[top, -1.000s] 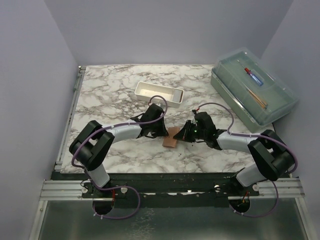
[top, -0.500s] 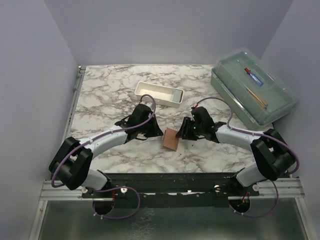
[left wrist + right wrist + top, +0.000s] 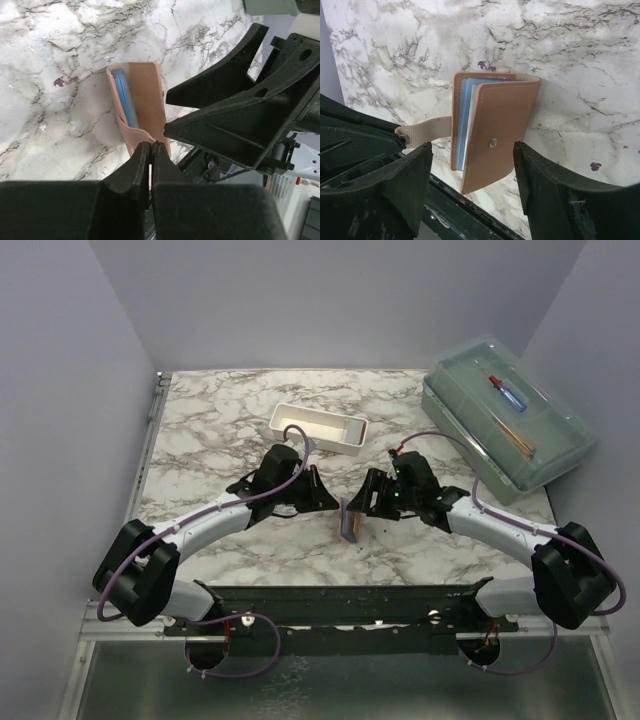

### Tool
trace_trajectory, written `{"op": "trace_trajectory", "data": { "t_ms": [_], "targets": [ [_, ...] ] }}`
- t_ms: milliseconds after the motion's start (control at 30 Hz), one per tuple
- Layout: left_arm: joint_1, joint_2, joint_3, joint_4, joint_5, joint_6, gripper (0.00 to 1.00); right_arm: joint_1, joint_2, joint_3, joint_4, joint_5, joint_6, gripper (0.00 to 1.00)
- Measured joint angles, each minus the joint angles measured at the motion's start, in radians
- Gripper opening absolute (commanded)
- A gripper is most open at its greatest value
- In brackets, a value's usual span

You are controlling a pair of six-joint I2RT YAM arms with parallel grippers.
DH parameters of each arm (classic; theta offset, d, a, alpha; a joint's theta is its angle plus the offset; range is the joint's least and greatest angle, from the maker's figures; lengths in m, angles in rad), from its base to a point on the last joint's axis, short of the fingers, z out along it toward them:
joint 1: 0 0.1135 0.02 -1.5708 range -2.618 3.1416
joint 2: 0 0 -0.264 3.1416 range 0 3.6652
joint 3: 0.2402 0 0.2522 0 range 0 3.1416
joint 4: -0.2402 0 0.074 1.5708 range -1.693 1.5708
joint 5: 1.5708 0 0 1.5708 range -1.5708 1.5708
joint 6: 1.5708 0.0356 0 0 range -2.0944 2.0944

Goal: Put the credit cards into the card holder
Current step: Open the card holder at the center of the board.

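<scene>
The left tool (image 3: pixel 150 152) is pinched together on the end of the tan strap (image 3: pixel 425 131) of the card holder (image 3: pixel 497 125). The right tool (image 3: pixel 472 150) stands apart, one finger on each side of the holder, neither touching it. The holder hangs between the two tools above the counter (image 3: pixel 220 430), held up by its strap and half folded. The pale blue clear sleeves are tucked between its covers, their edges showing at the open side. The cards have still to go in, so what comes next is probably opening the holder further.

To do that well, the left tool should hold the strap steady so the holder does not swing. The right tool should come in squarely on one cover, clear of the snap (image 3: pixel 493 143), and draw it gently so the holder opens. The strap is thin and limp, so a hard pull would likely drag or tip the holder rather than open it. The two tools are very near each other, and a clash of fingers is the main risk.

A white tray (image 3: pixel 318 428) lies beyond the left tool. A clear lidded box (image 3: pixel 505 425) lies beyond the right tool and to its outer side. Both are well apart from the holder and do not stand in the way.
</scene>
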Motion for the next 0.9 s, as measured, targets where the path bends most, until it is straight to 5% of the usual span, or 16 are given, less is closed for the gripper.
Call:
{"op": "trace_trajectory", "data": {
  "t_ms": [167, 367, 533, 700, 800, 900],
  "targets": [
    [0.000, 0.000, -0.012, 0.023, 0.016, -0.014, 0.00, 0.014, 0.009, 0.000, -0.005, 0.009, 0.003, 0.66],
    [0.000, -0.006, -0.031, 0.026, 0.008, -0.014, 0.00, 0.021, 0.017, -0.005, -0.033, 0.056, -0.005, 0.19],
    [0.007, -0.011, -0.032, -0.014, -0.037, -0.008, 0.00, 0.021, 0.019, -0.011, -0.053, 0.104, -0.005, 0.00],
    [0.051, -0.003, -0.032, -0.092, -0.074, 0.000, 0.26, 0.019, 0.015, -0.061, -0.020, 0.126, -0.008, 0.00],
    [0.084, 0.030, -0.032, -0.103, -0.069, 0.001, 0.54, 0.020, 0.012, -0.090, 0.039, 0.110, -0.007, 0.00],
    [0.104, 0.058, -0.034, -0.093, -0.039, -0.005, 0.71, 0.020, 0.012, -0.119, 0.100, 0.086, -0.006, 0.00]
  ]
}}
